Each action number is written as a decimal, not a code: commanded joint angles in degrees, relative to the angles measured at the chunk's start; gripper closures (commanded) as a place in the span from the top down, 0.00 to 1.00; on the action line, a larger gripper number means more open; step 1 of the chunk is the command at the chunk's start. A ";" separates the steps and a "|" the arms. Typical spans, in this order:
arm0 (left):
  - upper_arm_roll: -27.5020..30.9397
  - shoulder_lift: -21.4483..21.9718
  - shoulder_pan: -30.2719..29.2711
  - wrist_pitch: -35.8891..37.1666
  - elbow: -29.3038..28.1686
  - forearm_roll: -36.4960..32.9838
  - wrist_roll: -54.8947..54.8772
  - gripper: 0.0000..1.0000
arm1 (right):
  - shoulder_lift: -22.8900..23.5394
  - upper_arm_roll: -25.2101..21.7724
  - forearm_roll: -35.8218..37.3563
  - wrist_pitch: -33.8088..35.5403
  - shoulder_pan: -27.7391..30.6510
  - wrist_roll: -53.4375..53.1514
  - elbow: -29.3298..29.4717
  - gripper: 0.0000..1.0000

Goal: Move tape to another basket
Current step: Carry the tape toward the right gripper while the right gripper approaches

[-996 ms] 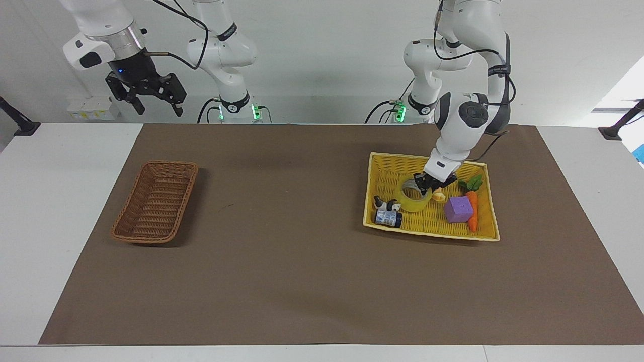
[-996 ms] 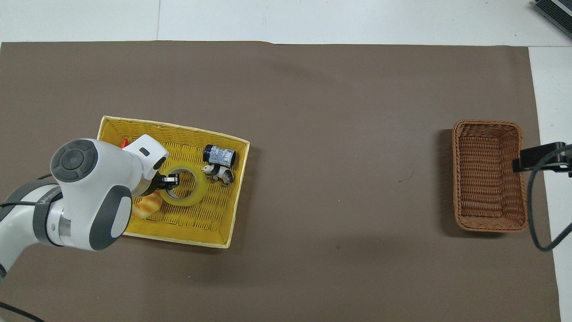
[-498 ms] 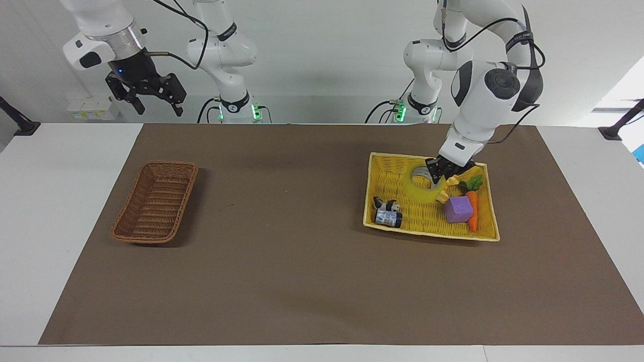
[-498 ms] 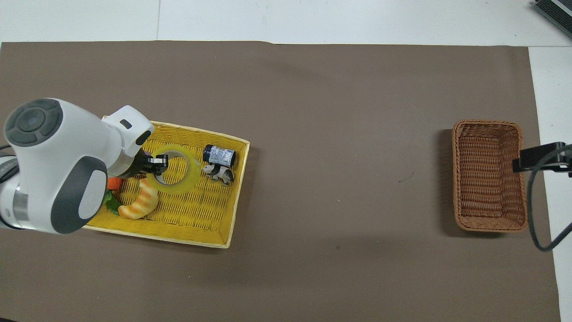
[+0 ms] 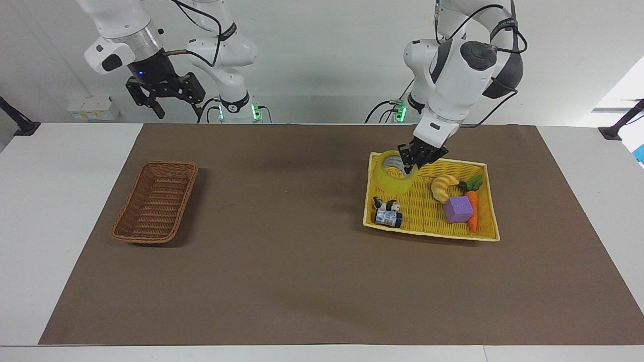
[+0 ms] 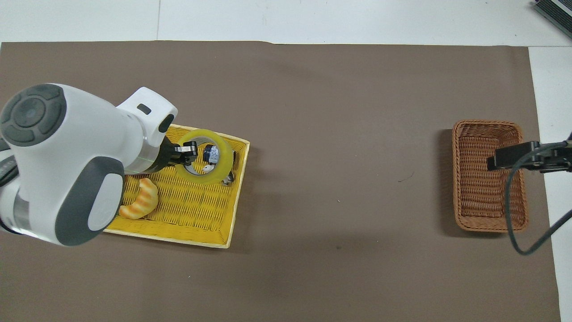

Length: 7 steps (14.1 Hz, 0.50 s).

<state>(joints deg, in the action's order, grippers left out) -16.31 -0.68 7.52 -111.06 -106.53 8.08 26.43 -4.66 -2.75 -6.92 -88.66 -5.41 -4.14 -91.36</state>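
My left gripper (image 5: 408,163) is shut on the rim of the tape (image 5: 390,180), a yellowish translucent roll. It holds the tape in the air over the yellow basket's (image 5: 432,227) corner toward the table's middle. In the overhead view the gripper (image 6: 187,152) grips the ring (image 6: 208,180) from the left arm's side. The dark brown wicker basket (image 5: 156,201) stands empty toward the right arm's end; it also shows in the overhead view (image 6: 489,174). My right gripper (image 5: 175,108) is open and empty, raised high near that end of the table.
In the yellow basket (image 6: 178,232) lie a croissant toy (image 5: 443,187), a purple cube (image 5: 459,209), a carrot (image 5: 472,201), and a cow toy with a small can (image 5: 387,215). The can (image 6: 210,154) shows through the tape's hole. A brown mat covers the table.
My left gripper has lifted the tape off the yellow basket's floor and carried it toward the table's middle. My right gripper has shifted a little toward the middle.
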 commanded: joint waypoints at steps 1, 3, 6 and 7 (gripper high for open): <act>-2.75 -0.64 0.92 -0.12 2.55 5.52 3.53 0.00 | 0.78 0.38 -1.69 -5.72 -4.51 -4.71 -2.77 1.00; -7.57 -0.55 1.01 -0.65 3.51 6.51 5.64 0.00 | 4.12 0.38 -6.93 -8.27 -7.23 -6.31 -2.86 1.00; -11.11 -0.99 2.66 -8.53 3.87 9.31 12.59 0.00 | 7.30 0.38 -11.16 -11.08 -11.11 -11.14 -3.56 1.00; -11.20 -1.08 3.28 -10.65 3.87 11.85 13.38 0.00 | 7.30 0.38 -14.49 -11.27 -11.12 -10.89 -3.65 1.00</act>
<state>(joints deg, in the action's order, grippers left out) -27.85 -0.85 9.17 -118.14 -104.15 16.44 37.82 2.97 -2.31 -16.71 -98.92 -16.28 -13.98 -94.44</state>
